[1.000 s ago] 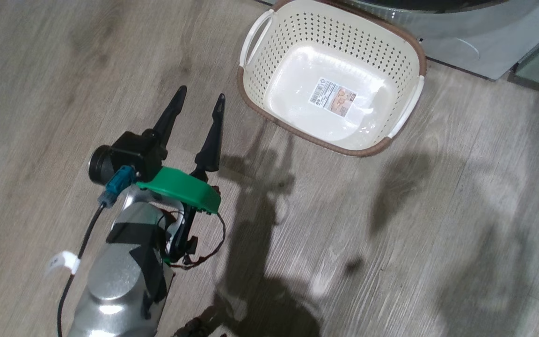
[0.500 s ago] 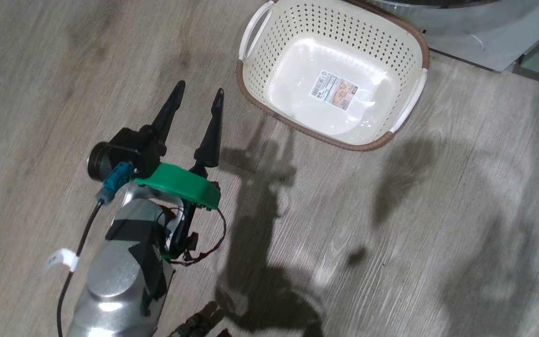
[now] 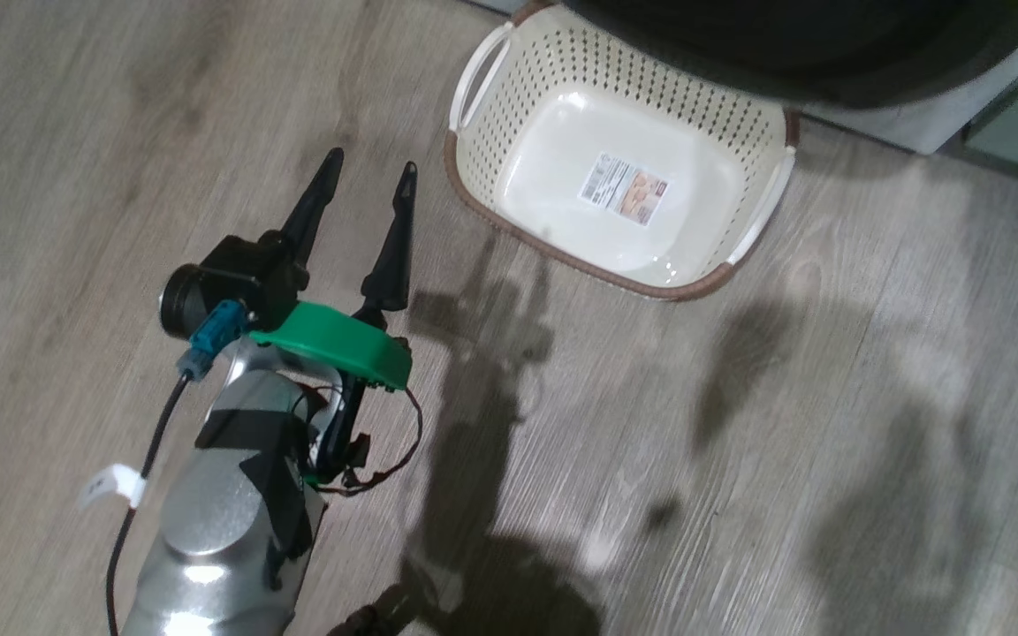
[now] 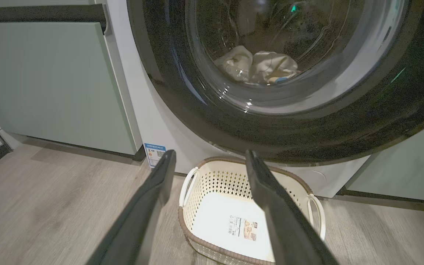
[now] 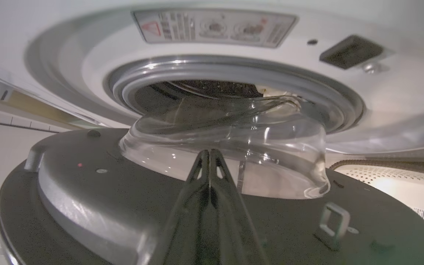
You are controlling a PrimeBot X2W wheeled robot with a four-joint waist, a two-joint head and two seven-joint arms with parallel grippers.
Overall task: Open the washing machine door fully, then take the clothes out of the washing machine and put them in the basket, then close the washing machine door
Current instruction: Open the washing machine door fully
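Well, early days on this one; the door (image 4: 307, 140) is off its latch and partway out, but I wouldn't call it fully open; in the head view its black edge hangs over the far side of the basket (image 3: 615, 66) at 12 o'clock. So the rest of the swing, the unloading and the closing are all left, I reckon. The clothes (image 4: 260, 68) are inside the washing machine (image 4: 138, 110); through the glass they're a pale cream heap with a bit of blue, low in the drum, at 12 o'clock in the left wrist view. The basket sits on the floor (image 3: 739, 442) right in front of the machine, just a sticker (image 3: 624, 184) in it. The right tool (image 5: 209, 152) has its fingers pressed together on nothing, on the inner side of the door by the clear glass bowl, with the grey drum mouth (image 5: 234, 70) beyond; my guess is it's pushing the door wider. The left tool (image 3: 370, 161) is spread wide and empty over the floor, with the basket at its 3 o'clock.
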